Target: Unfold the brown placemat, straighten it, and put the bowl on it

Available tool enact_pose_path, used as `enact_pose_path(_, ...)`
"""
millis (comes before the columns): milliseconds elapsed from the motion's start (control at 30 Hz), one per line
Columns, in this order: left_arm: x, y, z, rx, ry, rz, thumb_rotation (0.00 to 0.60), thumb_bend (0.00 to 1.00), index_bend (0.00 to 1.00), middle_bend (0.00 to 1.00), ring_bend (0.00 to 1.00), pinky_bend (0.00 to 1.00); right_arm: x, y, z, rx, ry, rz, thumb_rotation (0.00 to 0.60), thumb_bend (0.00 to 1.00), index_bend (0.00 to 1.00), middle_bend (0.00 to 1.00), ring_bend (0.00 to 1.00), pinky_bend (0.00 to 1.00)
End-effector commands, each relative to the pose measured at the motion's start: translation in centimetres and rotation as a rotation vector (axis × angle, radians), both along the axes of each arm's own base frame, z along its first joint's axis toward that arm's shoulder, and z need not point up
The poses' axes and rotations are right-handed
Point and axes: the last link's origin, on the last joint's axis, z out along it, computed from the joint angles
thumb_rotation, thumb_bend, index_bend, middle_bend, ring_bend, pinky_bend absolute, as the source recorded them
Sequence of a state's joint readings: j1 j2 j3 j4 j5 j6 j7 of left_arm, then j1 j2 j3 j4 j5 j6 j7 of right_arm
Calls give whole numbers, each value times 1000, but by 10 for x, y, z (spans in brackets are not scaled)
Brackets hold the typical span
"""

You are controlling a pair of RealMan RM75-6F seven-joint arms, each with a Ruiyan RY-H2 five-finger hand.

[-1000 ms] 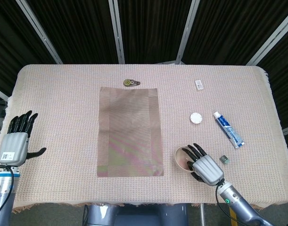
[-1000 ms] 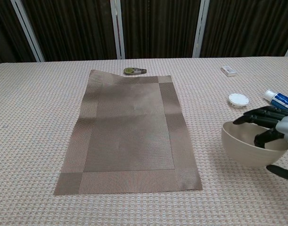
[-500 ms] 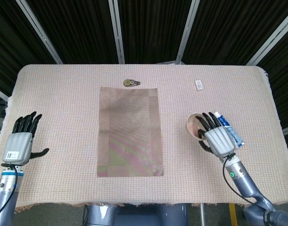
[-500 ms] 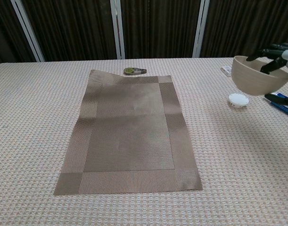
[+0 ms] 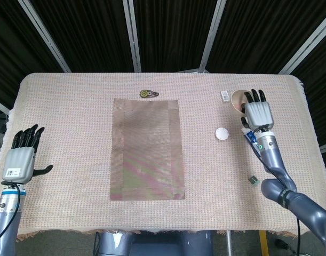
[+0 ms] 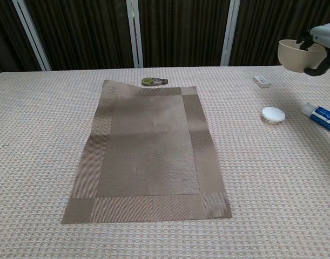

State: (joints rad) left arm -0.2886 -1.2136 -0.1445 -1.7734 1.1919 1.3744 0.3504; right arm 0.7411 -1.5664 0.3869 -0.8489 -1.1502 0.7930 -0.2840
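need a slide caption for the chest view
Right hand holds the bowl raised above the table's far right, away from the unfolded brown placemat.

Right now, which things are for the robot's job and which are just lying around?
For the job:
brown placemat, lying flat
bowl, held up by the right hand

Just lying around:
toothpaste tube
white round lid
small white box
tape roll

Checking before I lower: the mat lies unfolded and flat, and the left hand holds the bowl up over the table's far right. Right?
Not quite: the right hand holds the bowl, not the left hand, which is empty. The head view shows it. The mat does lie unfolded and flat.
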Motion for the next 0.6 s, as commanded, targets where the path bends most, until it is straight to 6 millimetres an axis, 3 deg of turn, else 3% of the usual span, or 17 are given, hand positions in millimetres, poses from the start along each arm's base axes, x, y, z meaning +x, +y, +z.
enact_pose_path(33,-1,0,0,4,5,3,600,0,0,0,0,0,7,-17,-23,25,33,-45,600,356,771,104,0,0)
enact_pose_path(500,0,-2,-1,-2,-8,8,600,0,0,0,0,0,-8,-15,-53,60,84,-86,600,338,769,109,0,0)
enact_pose_path(533,1,-2,-2,-7,-8,5,600,0,0,0,0,0,-10,-13,-54,61,80,-82,600,320,721,108,0,0)
enact_pose_path(567,2,-2,-2,-10,-10,3,600,0,0,0,0,0,-10,-13,-55,60,73,-82,600,288,595,106,0,0)
enact_pose_path(600,3,-3,-3,-13,-13,0,600,0,0,0,0,0,-11,-12,-55,59,67,-82,600,211,364,98,0,0)
